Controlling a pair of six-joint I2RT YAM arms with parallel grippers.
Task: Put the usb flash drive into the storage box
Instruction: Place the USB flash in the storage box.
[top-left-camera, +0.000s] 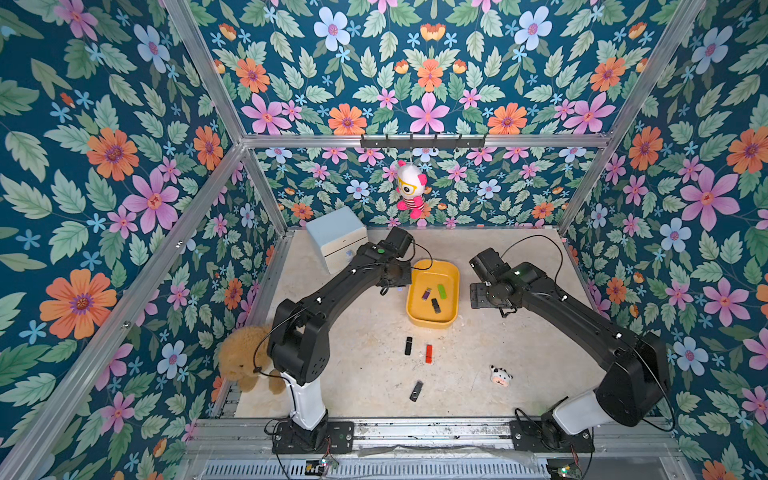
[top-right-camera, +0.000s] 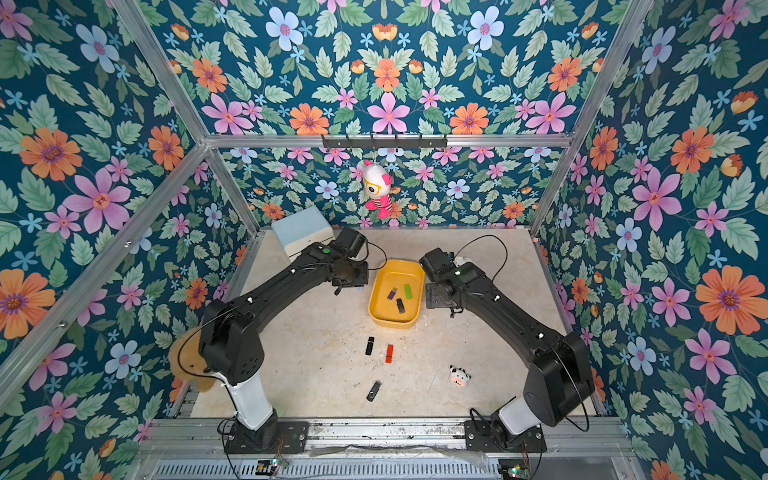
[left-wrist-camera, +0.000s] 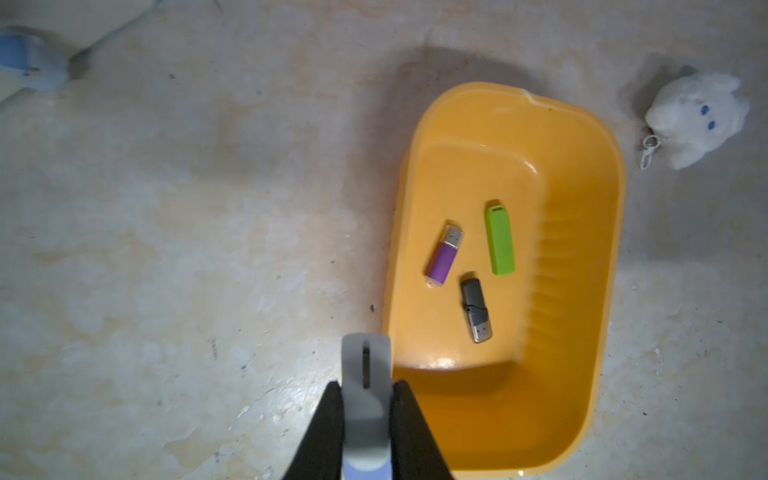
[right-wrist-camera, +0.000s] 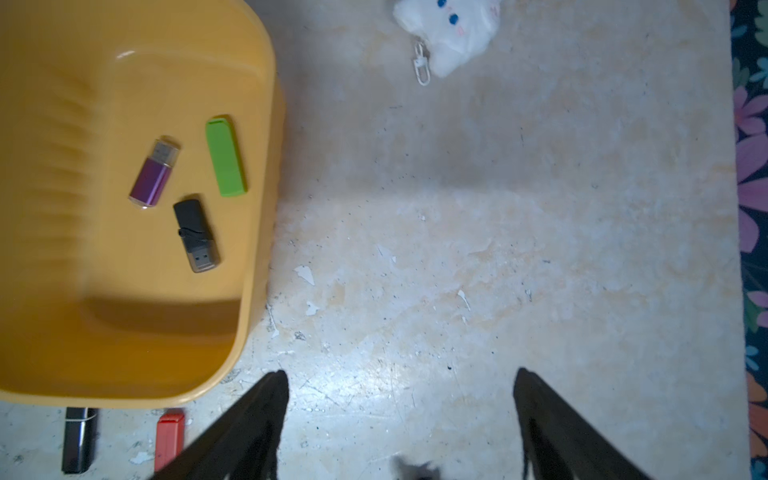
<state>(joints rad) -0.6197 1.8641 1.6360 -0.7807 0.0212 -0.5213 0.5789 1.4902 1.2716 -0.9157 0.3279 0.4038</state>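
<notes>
Three drives (left-wrist-camera: 476, 309) lie in the box (left-wrist-camera: 615, 199). Left tool (left-wrist-camera: 366, 388) pinches a grey drive (left-wrist-camera: 365, 357) just short of its rim: carry it over the interior, lower, then release. Right tool (right-wrist-camera: 401, 374) gapes empty beside the box.

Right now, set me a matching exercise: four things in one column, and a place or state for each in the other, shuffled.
1. green drive
2. red drive
3. left gripper
4. right gripper

A. open, empty
B. on the table, beside a black drive
C. in the box
D. shut on a pale drive

Pairs: 1-C, 2-B, 3-D, 4-A
</notes>
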